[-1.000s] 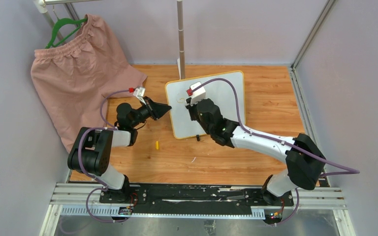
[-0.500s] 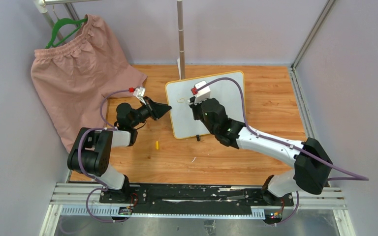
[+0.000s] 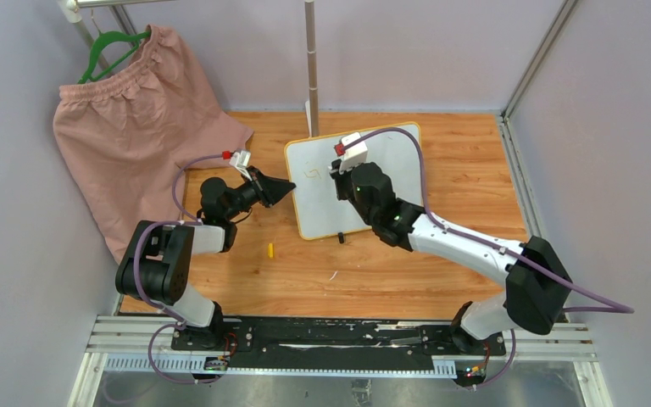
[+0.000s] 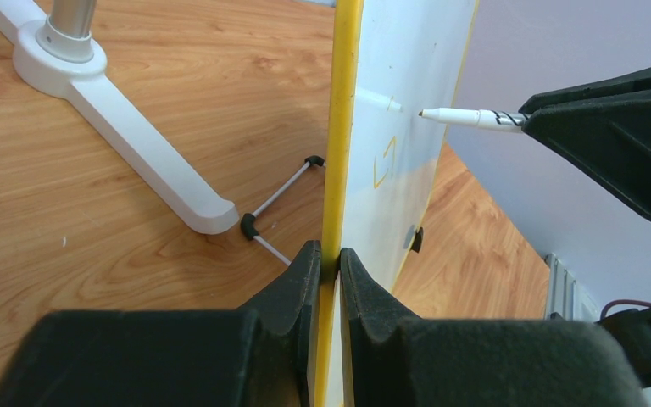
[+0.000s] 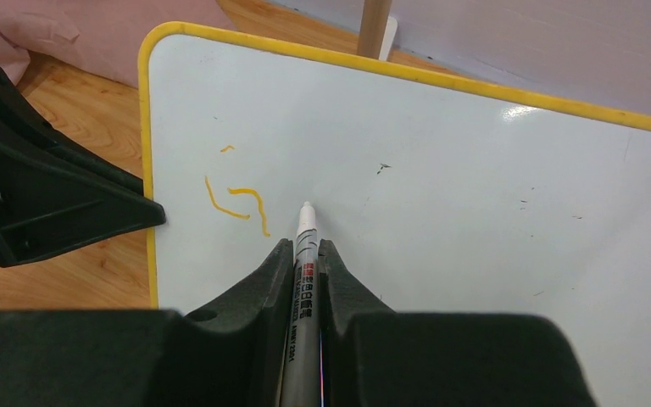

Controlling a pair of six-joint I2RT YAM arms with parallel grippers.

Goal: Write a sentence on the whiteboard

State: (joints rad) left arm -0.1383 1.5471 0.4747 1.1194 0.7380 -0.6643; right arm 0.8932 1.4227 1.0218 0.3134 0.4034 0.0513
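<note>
While left jaws pinch the whiteboard (image 4: 407, 170) edge, right jaws clamp a marker (image 5: 305, 233), tip just off its face

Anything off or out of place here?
Minor only: a small yellow piece and a white scrap lie loose on the table near the board. Pink cloth hangs down onto the table's left edge.
</note>
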